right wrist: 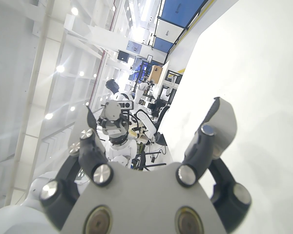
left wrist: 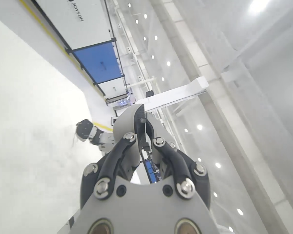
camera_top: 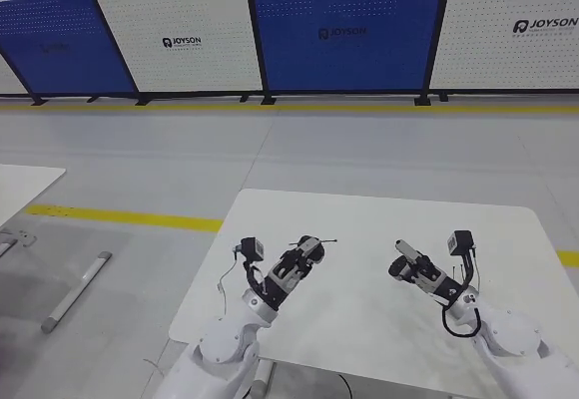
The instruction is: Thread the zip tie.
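My left gripper hovers over the left half of the white table, shut on a thin black zip tie whose end sticks out toward the right arm. In the left wrist view the zip tie runs as a dark strip between the closed pads of the left gripper. My right gripper hangs above the table's right half, facing the left one across a gap. Its fingers stand wide apart in the right wrist view, with nothing between them in the right gripper.
A second white table stands off to the far left across a strip of floor. Blue and white partition panels line the back. The table's front edge lies close under both arms.
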Available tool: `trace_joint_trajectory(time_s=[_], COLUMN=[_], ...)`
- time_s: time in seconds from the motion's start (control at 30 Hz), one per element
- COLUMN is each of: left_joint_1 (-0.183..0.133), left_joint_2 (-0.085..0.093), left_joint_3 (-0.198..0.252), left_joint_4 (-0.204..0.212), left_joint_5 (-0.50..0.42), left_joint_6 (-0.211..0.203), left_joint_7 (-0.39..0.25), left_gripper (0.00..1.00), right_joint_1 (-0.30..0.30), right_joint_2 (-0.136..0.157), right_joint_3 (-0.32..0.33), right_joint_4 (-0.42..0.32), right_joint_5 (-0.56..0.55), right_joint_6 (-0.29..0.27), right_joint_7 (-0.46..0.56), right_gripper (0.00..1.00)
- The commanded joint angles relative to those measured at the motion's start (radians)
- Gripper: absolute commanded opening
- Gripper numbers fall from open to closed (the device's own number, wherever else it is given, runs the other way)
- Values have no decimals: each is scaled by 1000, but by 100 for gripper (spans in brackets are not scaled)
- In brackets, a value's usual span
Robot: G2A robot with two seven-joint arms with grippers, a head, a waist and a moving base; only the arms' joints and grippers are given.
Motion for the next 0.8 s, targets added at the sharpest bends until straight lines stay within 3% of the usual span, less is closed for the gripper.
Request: trace_joint_trajectory(time_s=[0.0, 0.3, 0.43, 0.5, 0.6, 0.7, 0.77], left_joint_1=[-23, -83, -91, -81, -40, 24, 79], left_joint_2=[-1, -5, -5, -3, 3, 10, 12], left_joint_3=[16, 59, 62, 49, 18, -16, -38], left_joint_4=[41, 172, 184, 157, 73, -43, -150], left_joint_5=[10, 84, 62, 37, 15, -4, -30], left_joint_6=[11, 41, 26, 3, -49, -123, -125], left_joint_7=[1, 75, 75, 66, 55, 38, 34], left_gripper=[0, 0, 0, 0, 0, 0, 0], right_joint_1=[0, 0, 0, 0, 0, 0, 0], right_joint_2=[0, 0, 0, 0, 0, 0, 0], right_joint_3=[0, 0, 0, 0, 0, 0, 0], right_joint_4=[0, 0, 0, 0, 0, 0, 0], right_joint_5=[0, 0, 0, 0, 0, 0, 0], right_joint_6=[0, 0, 0, 0, 0, 0, 0], right_joint_7=[0, 0, 0, 0, 0, 0, 0], right_gripper=[100, 100, 100, 100, 100, 100, 100])
